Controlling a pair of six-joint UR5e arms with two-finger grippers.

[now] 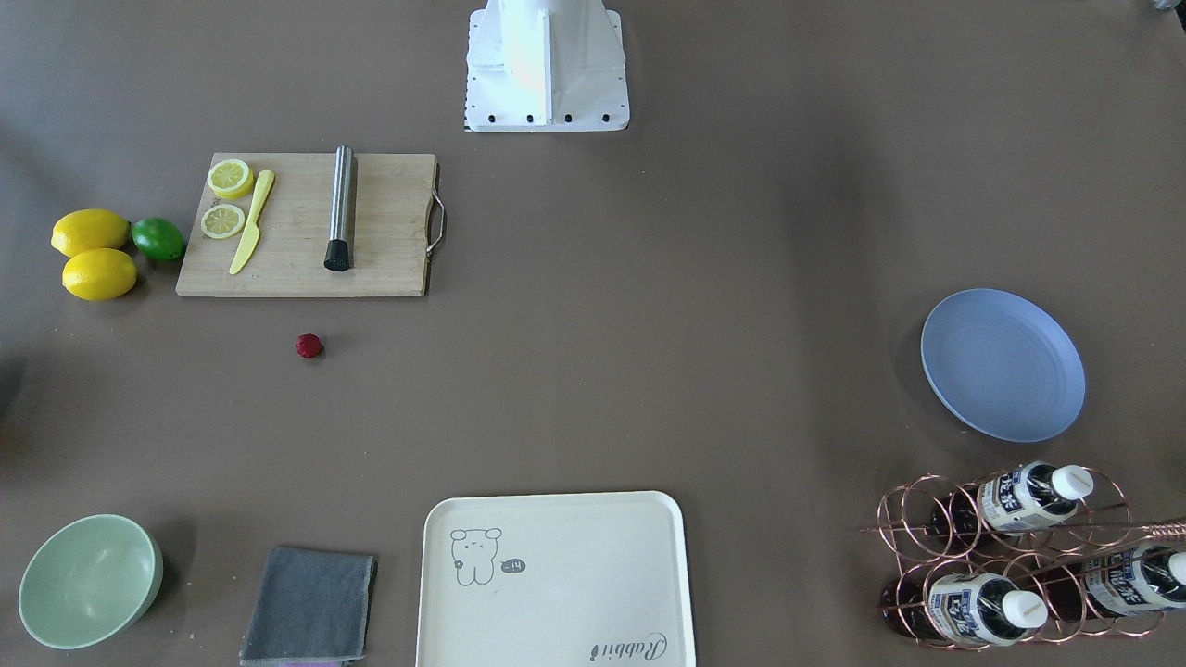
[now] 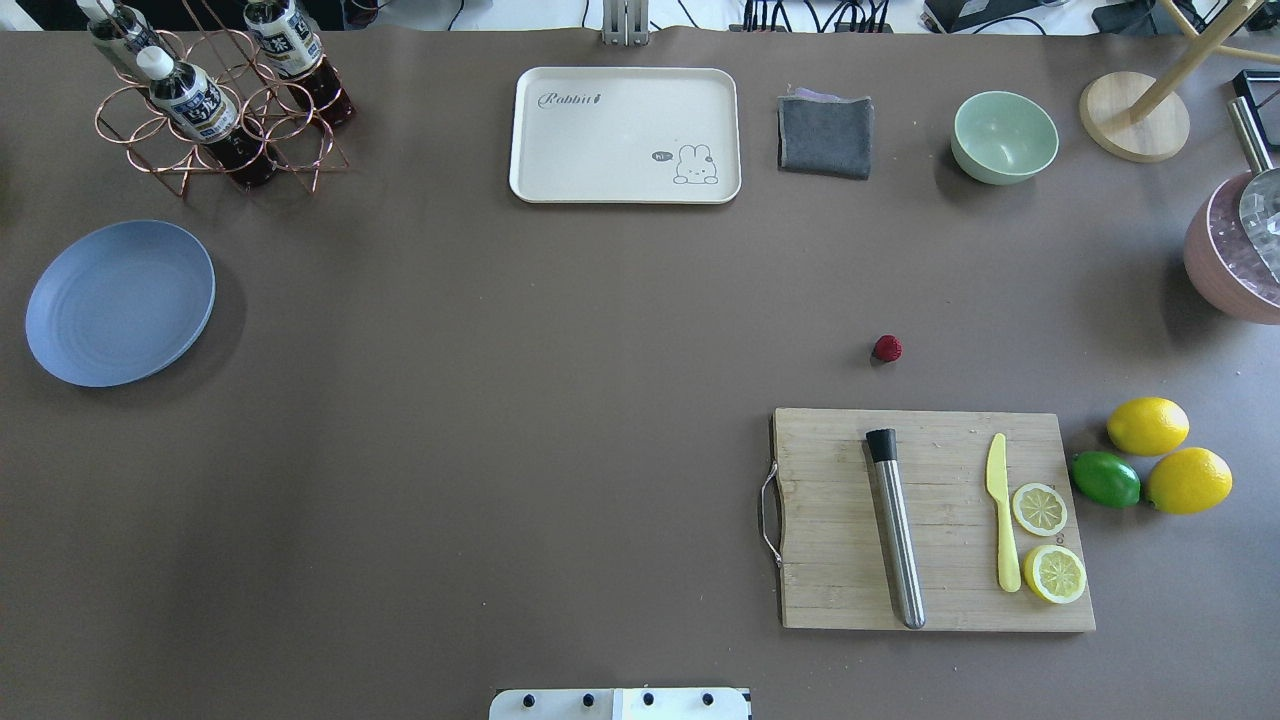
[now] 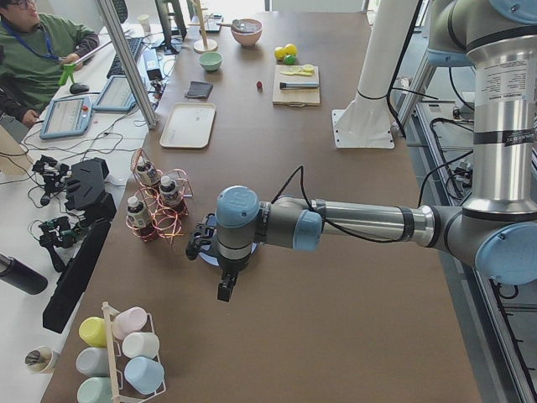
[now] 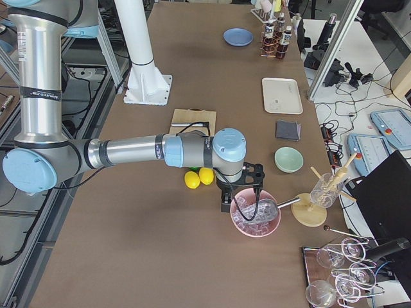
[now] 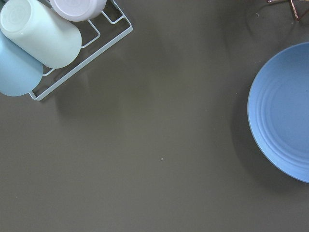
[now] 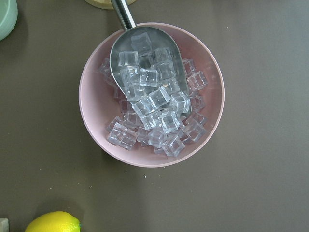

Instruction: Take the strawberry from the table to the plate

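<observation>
The small dark red strawberry (image 1: 309, 346) (image 2: 887, 348) lies alone on the grey-brown table (image 1: 649, 324), just beyond the cutting board's far edge. The periwinkle-blue plate (image 1: 1003, 363) (image 2: 120, 302) sits empty far across the table; its rim fills the right of the left wrist view (image 5: 285, 116). My left gripper (image 3: 225, 290) hangs near the plate and shows only in the exterior left view, so I cannot tell its state. My right gripper (image 4: 226, 204) hovers over a pink bowl of ice, seen in the exterior right and right wrist views, state unclear.
A wooden cutting board (image 2: 930, 520) carries a metal muddler, a yellow knife and lemon slices. Two lemons and a lime (image 2: 1105, 478) lie beside it. A cream tray (image 2: 625, 135), grey cloth (image 2: 825, 135), green bowl (image 2: 1004, 136), bottle rack (image 2: 215, 100) and ice bowl (image 6: 152, 94) ring the table.
</observation>
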